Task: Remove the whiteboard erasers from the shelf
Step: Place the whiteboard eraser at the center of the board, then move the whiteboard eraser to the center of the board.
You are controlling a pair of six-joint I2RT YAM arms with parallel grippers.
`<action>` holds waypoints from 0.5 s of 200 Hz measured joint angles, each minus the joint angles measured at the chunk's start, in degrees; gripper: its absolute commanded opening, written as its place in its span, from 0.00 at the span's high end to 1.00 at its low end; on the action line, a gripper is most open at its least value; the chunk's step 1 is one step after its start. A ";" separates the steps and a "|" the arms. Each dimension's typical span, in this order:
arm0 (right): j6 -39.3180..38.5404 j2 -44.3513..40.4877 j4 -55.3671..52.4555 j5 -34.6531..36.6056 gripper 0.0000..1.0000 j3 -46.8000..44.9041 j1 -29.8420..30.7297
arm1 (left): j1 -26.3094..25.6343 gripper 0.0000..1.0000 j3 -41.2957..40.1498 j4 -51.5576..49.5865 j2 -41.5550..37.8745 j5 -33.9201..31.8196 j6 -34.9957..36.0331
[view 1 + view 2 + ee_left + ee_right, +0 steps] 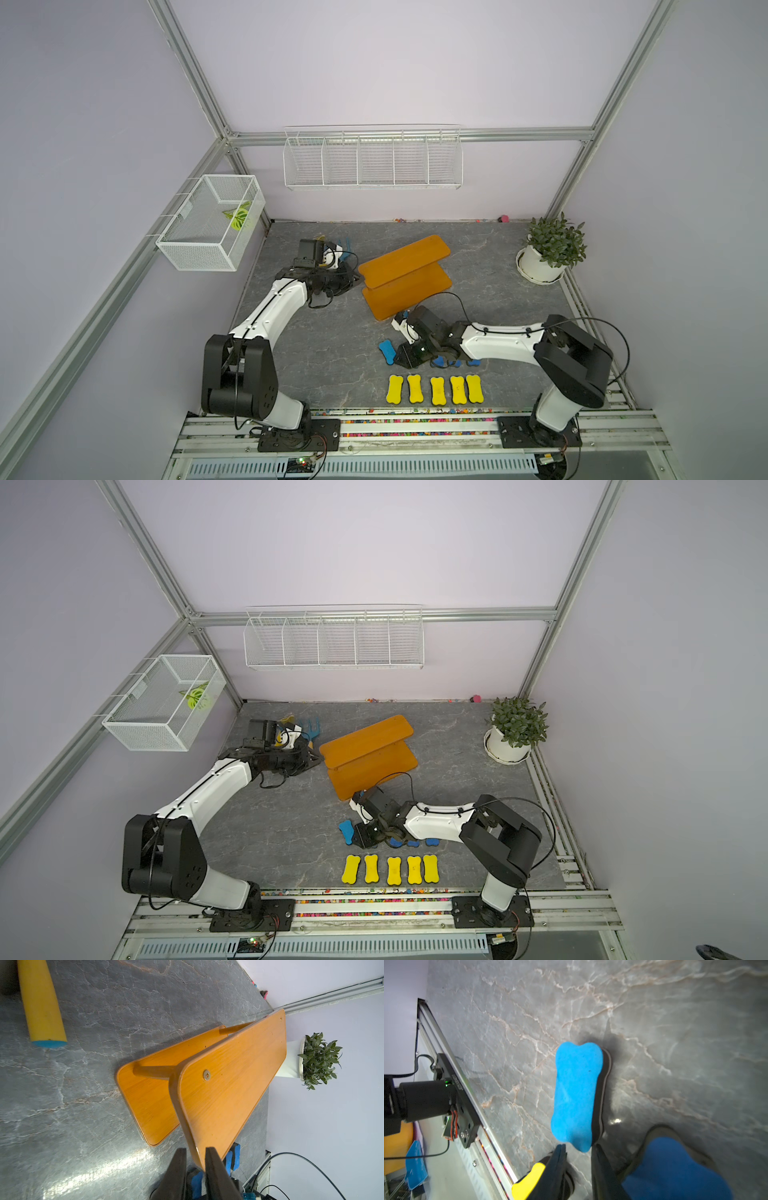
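- Showing five yellow whiteboard erasers lying in a row on the grey table, nearest the front.
- Just behind, showing the right gripper standing released, tips flanking one end of a blue whiteboard eraser lying flat.
- Farther back, showing the left gripper at the end of the upper board of the orange shelf.

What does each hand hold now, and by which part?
Left hand holds nothing. Right hand, open, holds nothing.
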 measured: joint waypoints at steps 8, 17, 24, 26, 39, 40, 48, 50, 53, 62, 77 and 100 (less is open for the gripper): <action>-0.09 0.04 -0.33 -0.33 0.71 0.31 0.24 | 0.04 0.77 0.00 0.00 0.00 0.00 0.00; -0.22 0.17 -0.46 -0.59 0.71 0.74 0.50 | 0.09 0.78 0.00 0.00 0.00 0.00 0.00; -0.26 0.42 -0.48 -0.76 0.71 1.16 0.74 | 0.15 0.78 0.00 0.00 0.00 -0.02 0.00; -0.28 0.52 -0.48 -0.83 0.71 1.29 0.81 | 0.13 0.78 0.00 0.00 0.00 -0.02 0.00; -0.55 1.03 -0.74 -0.94 0.69 2.05 1.38 | 0.22 0.78 0.00 0.00 0.00 -0.17 0.00; -0.59 1.03 -0.92 -0.92 0.69 2.16 1.46 | 0.22 0.78 0.00 0.00 0.00 -0.20 0.00; -0.72 1.14 -1.60 -0.83 0.67 2.69 1.79 | 0.24 0.78 0.00 -0.02 -0.02 -0.26 0.00; -0.79 1.14 -1.77 -0.83 0.66 2.80 1.86 | 0.24 0.78 0.00 -0.02 -0.04 -0.28 0.00; -0.85 1.14 -2.03 -0.79 0.65 2.95 1.95 | 0.24 0.77 0.00 -0.04 -0.11 -0.42 0.00; -1.11 1.05 -3.13 -0.02 0.60 3.63 2.34 | 0.24 0.75 0.00 -0.13 -0.35 -0.81 0.00; -1.53 0.55 -5.77 2.43 0.54 4.87 3.06 | 0.24 0.68 -0.11 -0.52 -1.60 -1.97 -0.15; -0.94 -0.17 -12.31 9.46 0.48 9.38 5.07 | 0.24 0.64 -0.59 -1.60 -4.66 -4.07 0.11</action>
